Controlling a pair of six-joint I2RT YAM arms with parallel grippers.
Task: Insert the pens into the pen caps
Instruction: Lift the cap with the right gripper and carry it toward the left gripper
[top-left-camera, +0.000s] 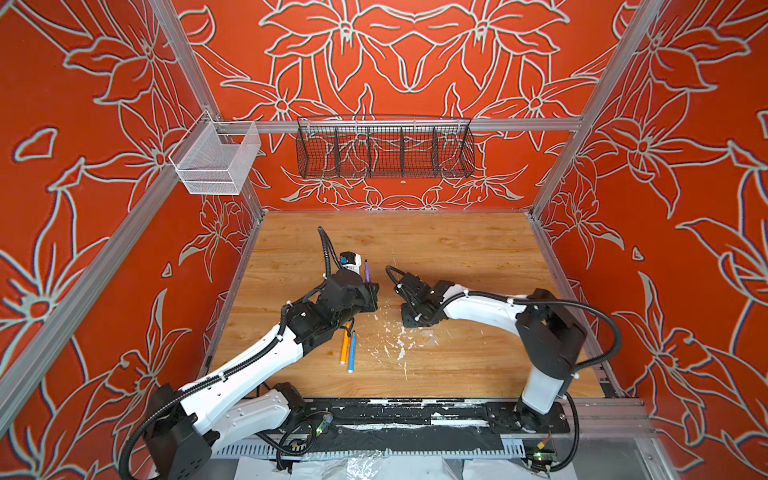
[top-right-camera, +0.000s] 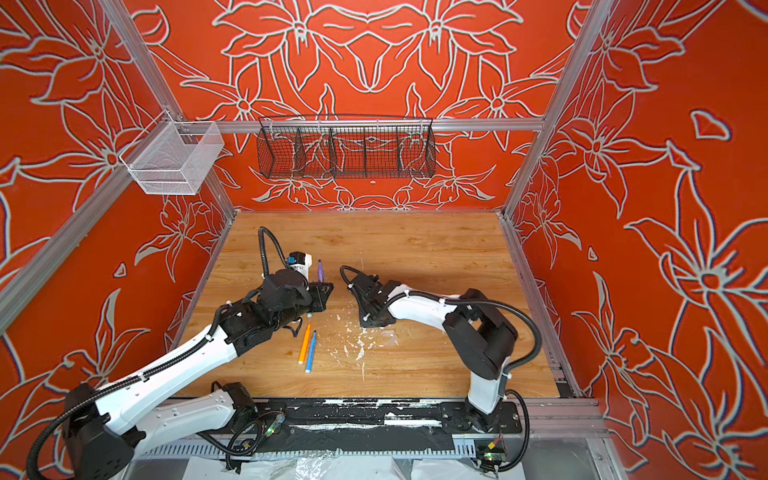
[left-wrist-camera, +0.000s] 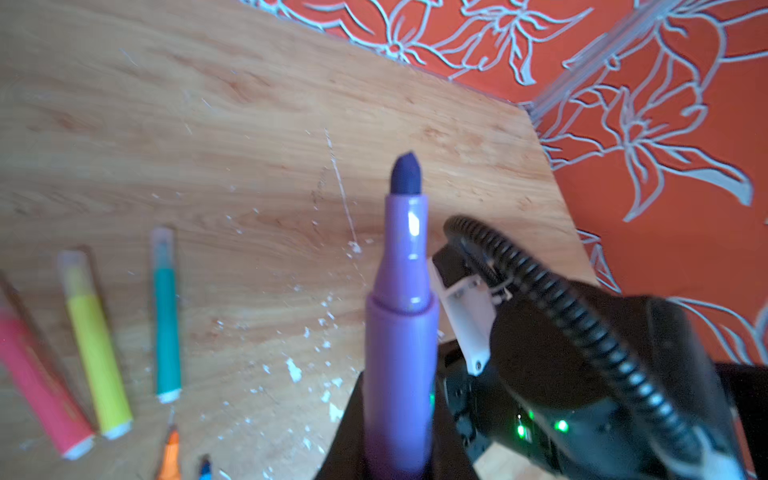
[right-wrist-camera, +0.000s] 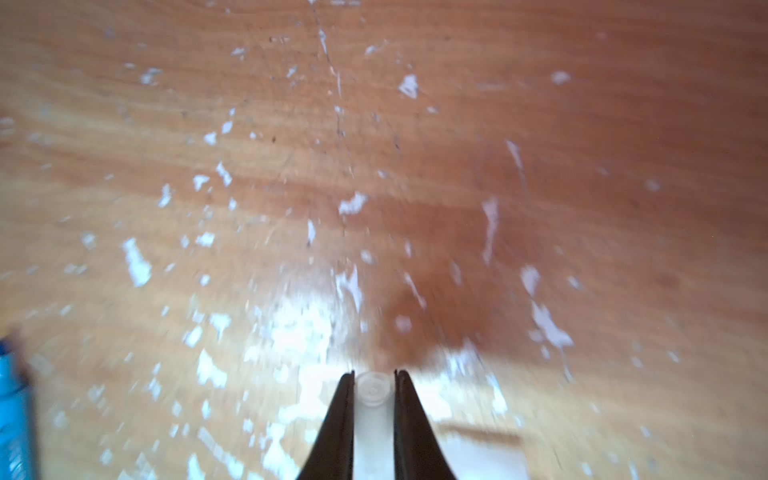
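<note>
My left gripper (top-left-camera: 371, 291) (left-wrist-camera: 399, 461) is shut on the purple pen (top-left-camera: 367, 270) (left-wrist-camera: 401, 332). The pen stands upright with its bare dark tip up. My right gripper (top-left-camera: 411, 321) (right-wrist-camera: 373, 375) points down at the table and is shut on a clear pen cap (right-wrist-camera: 373, 390), held between its black fingers (right-wrist-camera: 336, 424). An orange pen (top-left-camera: 344, 347) and a blue pen (top-left-camera: 352, 351) lie side by side by the left arm. In the left wrist view, red-pink (left-wrist-camera: 37, 374), yellow (left-wrist-camera: 97, 357) and green (left-wrist-camera: 167, 328) pens lie on the wood, the yellow and green ones with clear caps on.
White paint-like flecks (top-left-camera: 395, 340) cover the middle of the wooden table (top-left-camera: 457, 249). A white mesh basket (top-left-camera: 216, 160) hangs on the left rail and a black wire basket (top-left-camera: 384, 151) on the back rail. Red patterned walls close in three sides.
</note>
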